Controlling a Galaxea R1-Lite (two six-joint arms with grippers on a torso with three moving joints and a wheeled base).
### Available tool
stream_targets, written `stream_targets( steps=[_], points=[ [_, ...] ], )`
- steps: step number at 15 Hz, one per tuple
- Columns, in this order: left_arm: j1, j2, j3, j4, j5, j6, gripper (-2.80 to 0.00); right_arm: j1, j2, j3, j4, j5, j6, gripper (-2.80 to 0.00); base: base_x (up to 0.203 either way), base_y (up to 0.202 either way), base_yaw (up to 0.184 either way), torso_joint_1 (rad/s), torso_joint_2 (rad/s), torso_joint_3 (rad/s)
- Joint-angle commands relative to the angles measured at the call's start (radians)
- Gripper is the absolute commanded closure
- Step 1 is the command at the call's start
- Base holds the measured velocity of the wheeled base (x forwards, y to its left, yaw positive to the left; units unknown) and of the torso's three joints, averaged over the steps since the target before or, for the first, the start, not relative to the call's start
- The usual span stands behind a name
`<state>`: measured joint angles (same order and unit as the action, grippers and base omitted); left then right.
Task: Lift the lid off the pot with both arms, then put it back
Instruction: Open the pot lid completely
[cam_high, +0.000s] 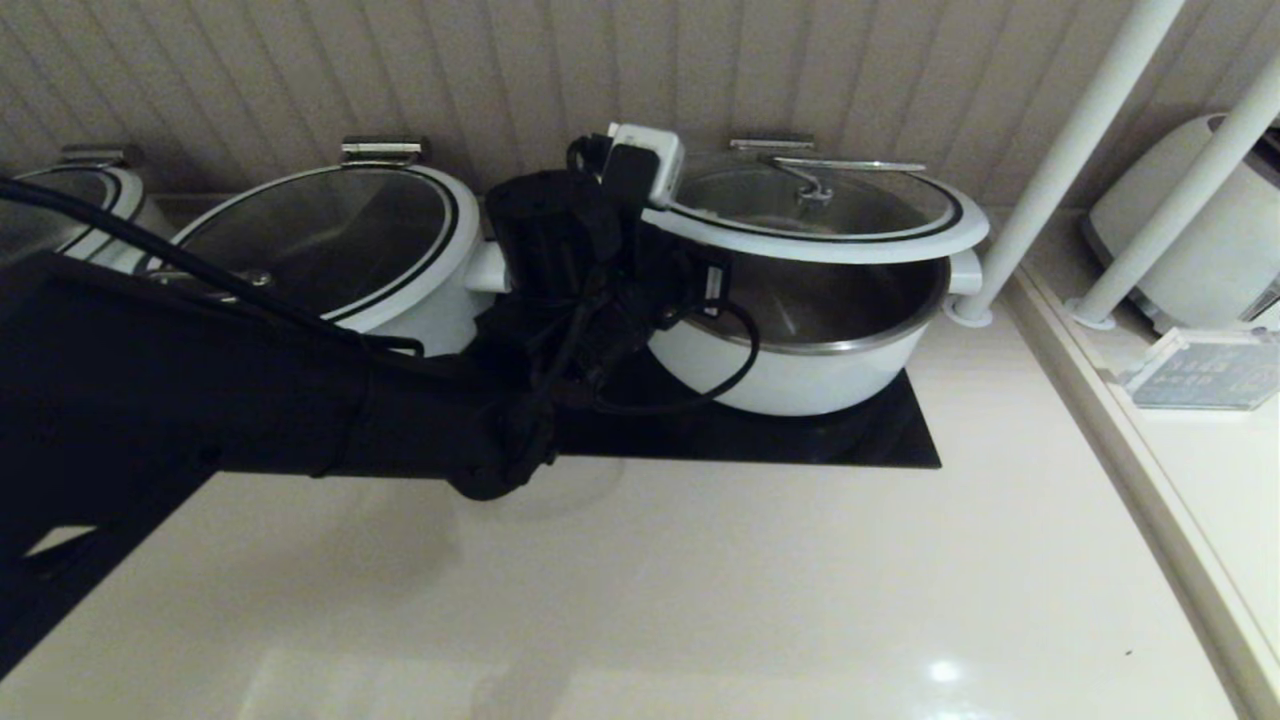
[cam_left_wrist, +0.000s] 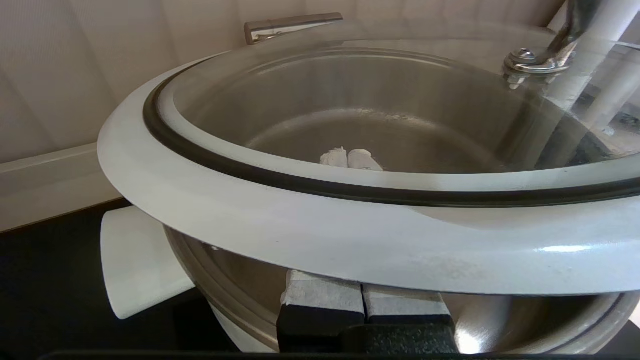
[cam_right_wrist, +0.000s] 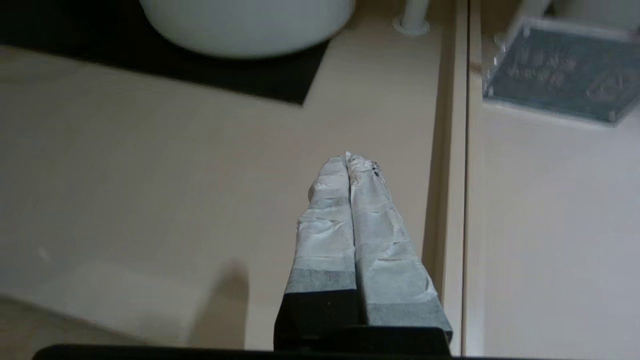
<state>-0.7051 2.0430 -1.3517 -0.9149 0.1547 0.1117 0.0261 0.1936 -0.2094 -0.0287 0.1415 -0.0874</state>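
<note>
Taped fingertips (cam_left_wrist: 352, 159) of the left gripper (cam_left_wrist: 361, 295) fill the near edge of the left wrist view, pressed together with nothing between them, tucked under the white rim of the lid (cam_left_wrist: 350, 235) and poking inside the pot, where the tips show through the glass. The lid rests on top of the closed fingers, propped rather than pinched.

Seen from the head, the lid (cam_high: 800, 215) is tilted up at its near-left side, where the left gripper (cam_high: 690, 255) sits, with its far edge held at the steel hinge (cam_high: 770, 143). A gap shows between the rim and the steel bowl of the pot (cam_high: 810, 340), which stands below the jaws on a black mat (cam_high: 800, 440).

The right gripper (cam_right_wrist: 347, 165) is clenched on nothing, hovering over bare counter (cam_right_wrist: 150, 200), well apart from the pot, whose white underside is just in view beyond its tips.

By my judgement the lifting step is in hand, done by the left arm alone. Next, either the right arm comes in to share the rim or the bar handle (cam_high: 845, 165), or the left lowers the lid gently back. The lid is only resting on the fingers, so it could slip off; any lowering should be slow and follow the hinge's arc.

Left of the jaws stands a second, similar pot (cam_high: 400, 290) with its lid shut. To the far right lies a clear plaque (cam_high: 1195, 370) with print too small to read; no brand or label is legible anywhere.
</note>
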Motion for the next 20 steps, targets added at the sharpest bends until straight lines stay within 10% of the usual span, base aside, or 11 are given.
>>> stream_targets(
  steps=[1,14,20],
  points=[
    [0.006,-0.003,0.0,-0.007,0.002,-0.001,0.0,0.021,0.213,-0.045,-0.08,0.005,0.0,0.0,0.0,0.0,0.0,0.0,0.0,0.0],
    [0.024,0.017,-0.001,-0.012,0.002,-0.003,0.0,0.258,1.372,-0.311,-1.082,0.183,-0.016,0.0,0.0,0.0,0.0,0.0,0.0,0.0],
    [0.024,0.033,-0.029,-0.01,0.002,-0.003,0.0,0.298,1.584,-0.475,-1.264,0.18,-0.015,0.0,0.0,0.0,0.0,0.0,0.0,0.0]
  ],
)
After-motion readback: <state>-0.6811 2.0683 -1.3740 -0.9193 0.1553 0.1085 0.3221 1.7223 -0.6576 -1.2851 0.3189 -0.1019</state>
